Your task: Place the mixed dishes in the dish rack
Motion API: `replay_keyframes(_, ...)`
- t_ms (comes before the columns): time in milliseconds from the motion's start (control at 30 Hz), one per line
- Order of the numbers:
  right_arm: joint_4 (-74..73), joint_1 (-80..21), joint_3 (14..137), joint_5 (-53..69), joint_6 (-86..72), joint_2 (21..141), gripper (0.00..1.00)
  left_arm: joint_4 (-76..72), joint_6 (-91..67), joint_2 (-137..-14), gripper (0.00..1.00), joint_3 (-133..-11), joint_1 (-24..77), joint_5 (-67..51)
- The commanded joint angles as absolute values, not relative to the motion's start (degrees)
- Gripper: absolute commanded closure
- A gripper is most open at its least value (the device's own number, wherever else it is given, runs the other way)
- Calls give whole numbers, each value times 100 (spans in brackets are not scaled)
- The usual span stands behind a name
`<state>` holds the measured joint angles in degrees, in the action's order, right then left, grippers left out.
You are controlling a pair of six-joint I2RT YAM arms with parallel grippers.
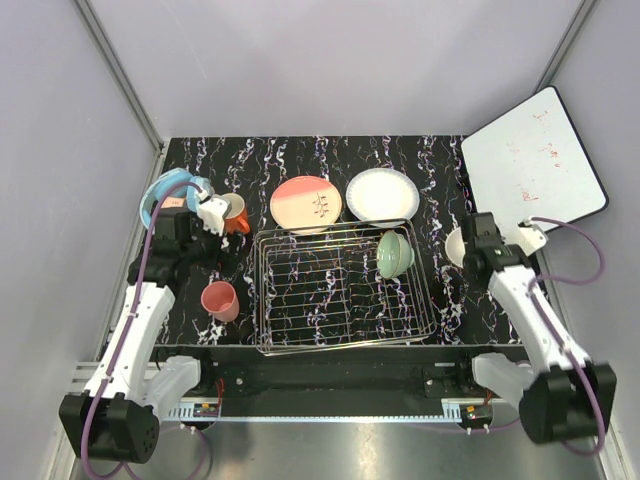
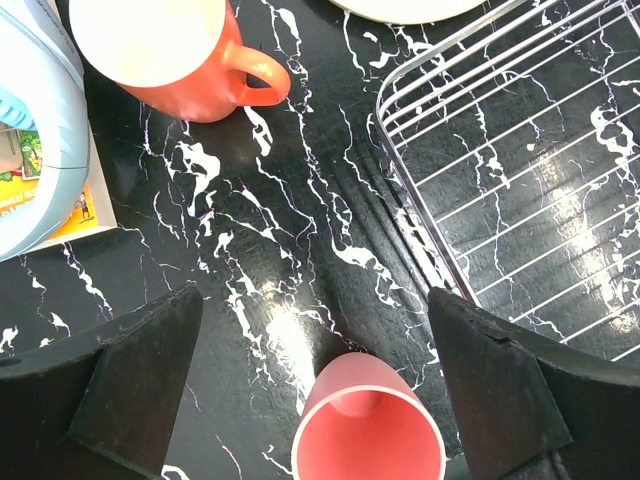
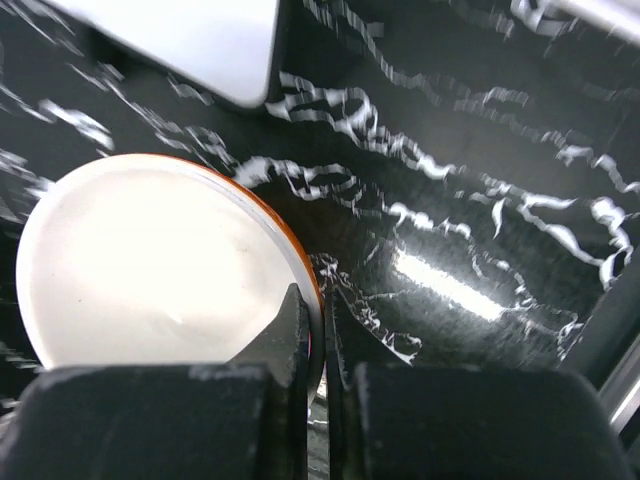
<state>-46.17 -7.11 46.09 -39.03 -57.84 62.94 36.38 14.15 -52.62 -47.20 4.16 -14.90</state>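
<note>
On the black table [image 1: 440, 170], the right gripper [image 3: 315, 320] pinches the rim of the white-and-orange bowl [image 3: 150, 270], and the left gripper [image 2: 312, 300] hangs wide open above the pink cup [image 2: 370, 430].

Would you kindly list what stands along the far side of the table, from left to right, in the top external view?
light blue tub → orange-red mug → salmon-pink plate → white plate → white board

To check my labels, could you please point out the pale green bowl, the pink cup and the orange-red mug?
pale green bowl [image 1: 394, 255]: top view, inner wall.
pink cup [image 2: 370, 440]: left wrist view, inside.
orange-red mug [image 2: 185, 95]: left wrist view, outer wall.
</note>
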Motion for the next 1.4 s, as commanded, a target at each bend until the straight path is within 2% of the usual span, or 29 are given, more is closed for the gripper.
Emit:
replay_keyframes(0,-4615,-712,4728,-4536,-5187,5161,100,3489,1424,-5352,1,-4799,439,-1573)
replay_keyframes(267,-4860,-896,5080,-3904,-4193,4036,100,3489,1468,-5590,1,-4886,439,-1494)
replay_keyframes(433,-5062,-1782,5510,-4209,-3753,3981,100,3489,1407,-5774,1,-5009,466,-1433)
replay_keyframes(633,-6230,-3310,6432,-5536,-4051,4903,100,3489,1389,-5889,1,-5159,483,-1240)
replay_keyframes(833,-7478,-3857,7039,-6037,-4297,5475,100,3489,1433,-5906,1,-5142,492,-1178)
replay_keyframes(1000,-9348,-4947,7890,-6837,-5527,6450,100,3489,1380,-5906,1,-5142,492,-1187)
replay_keyframes(1133,-9351,-5115,8103,-6715,-5204,6916,100,3489,1450,-5845,1,-5150,492,-1081)
replay_keyframes(1367,-9264,-5238,8595,-5452,-4562,7409,100,3489,1547,-5748,1,-5124,492,-993)
